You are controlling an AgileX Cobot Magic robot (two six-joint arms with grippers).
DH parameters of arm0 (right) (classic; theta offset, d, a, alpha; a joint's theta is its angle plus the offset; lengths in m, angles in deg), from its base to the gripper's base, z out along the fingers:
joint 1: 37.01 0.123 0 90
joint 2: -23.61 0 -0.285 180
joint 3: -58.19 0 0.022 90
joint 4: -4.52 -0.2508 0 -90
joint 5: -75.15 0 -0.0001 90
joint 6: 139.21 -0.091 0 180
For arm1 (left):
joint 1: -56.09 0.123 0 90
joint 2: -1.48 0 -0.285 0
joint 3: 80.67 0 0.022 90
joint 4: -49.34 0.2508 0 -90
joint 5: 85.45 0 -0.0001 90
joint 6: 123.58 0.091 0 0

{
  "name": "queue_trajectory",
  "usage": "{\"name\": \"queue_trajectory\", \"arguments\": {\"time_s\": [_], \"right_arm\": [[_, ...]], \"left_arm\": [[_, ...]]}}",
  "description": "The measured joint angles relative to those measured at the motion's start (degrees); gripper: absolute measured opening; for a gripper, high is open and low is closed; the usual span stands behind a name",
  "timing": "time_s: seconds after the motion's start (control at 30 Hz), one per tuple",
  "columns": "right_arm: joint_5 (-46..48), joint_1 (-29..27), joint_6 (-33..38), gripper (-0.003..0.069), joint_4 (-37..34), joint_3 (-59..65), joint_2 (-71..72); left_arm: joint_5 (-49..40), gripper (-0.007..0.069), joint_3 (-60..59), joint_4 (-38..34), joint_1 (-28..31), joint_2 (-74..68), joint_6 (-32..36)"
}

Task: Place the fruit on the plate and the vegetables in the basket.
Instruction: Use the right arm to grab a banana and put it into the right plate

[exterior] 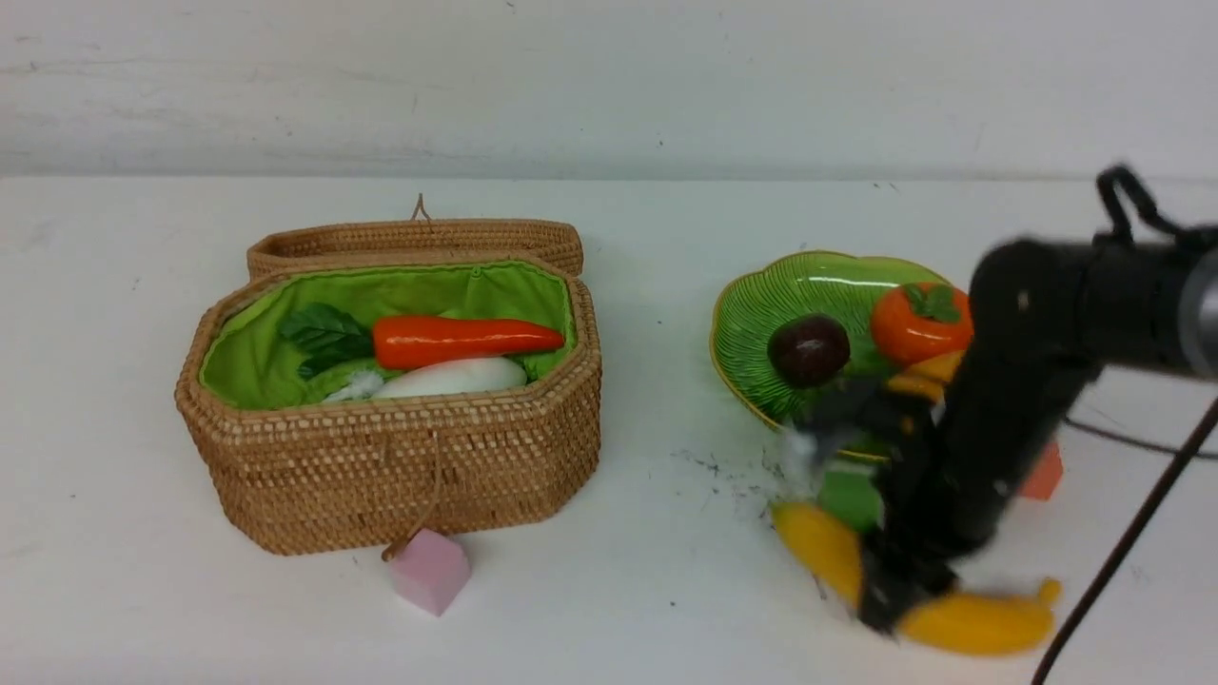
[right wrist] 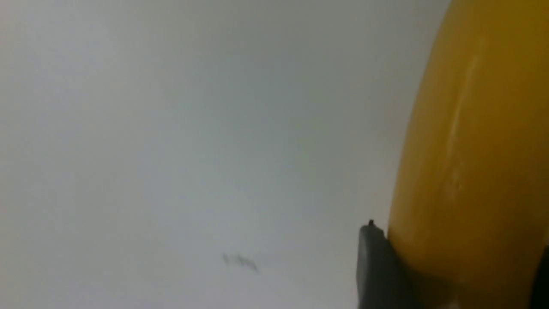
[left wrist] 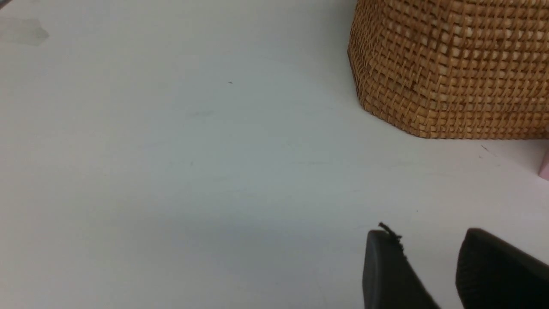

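The long yellow banana (exterior: 980, 623) is held in my right gripper in front of the green plate (exterior: 761, 314). My right gripper (exterior: 880, 599) holds it by the middle, and in the right wrist view the banana (right wrist: 472, 128) fills the space between the jaws of the gripper (right wrist: 456, 240), pressed against both fingers. On the plate sit a dark mangosteen (exterior: 809, 349), an orange persimmon (exterior: 921, 323) and part of a mango (exterior: 937, 371). The open basket (exterior: 400, 466) holds the carrot (exterior: 466, 341) and the white radish (exterior: 452, 378). My left gripper (left wrist: 424, 234) hangs open and empty near the basket (left wrist: 450, 68).
A pink cube (exterior: 430, 571) sits at the basket's front by its cord loop. A green cube (exterior: 847, 497) lies between plate and banana, and an orange cube (exterior: 1044, 473) behind my right arm. A black cable runs down the right edge.
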Motion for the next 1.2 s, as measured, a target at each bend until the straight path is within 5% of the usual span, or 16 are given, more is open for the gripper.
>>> {"name": "queue_trajectory", "arguments": {"time_s": [0.3, 0.63, 0.87, 1.2], "right_arm": [[-11.03, -0.32, -28.67, 0.0325, -7.76, -25.52, -5.79], [-19.02, -2.4, -45.52, 0.0325, -8.43, -33.75, -21.61], [-19.19, -3.63, -47.08, 0.036, -3.99, -33.98, -22.35], [-18.5, -3.57, -44.07, 0.0626, -2.87, -34.16, -21.15]], "left_arm": [[0.0, 0.0238, 0.0, 0.0, 0.0, 0.0, 0.0], [0.0, 0.0239, 0.0, 0.0, 0.0, 0.0, 0.0], [0.0, 0.0239, 0.0, 0.0, 0.0, 0.0, 0.0], [0.0, 0.0239, 0.0, 0.0, 0.0, 0.0, 0.0]]}}
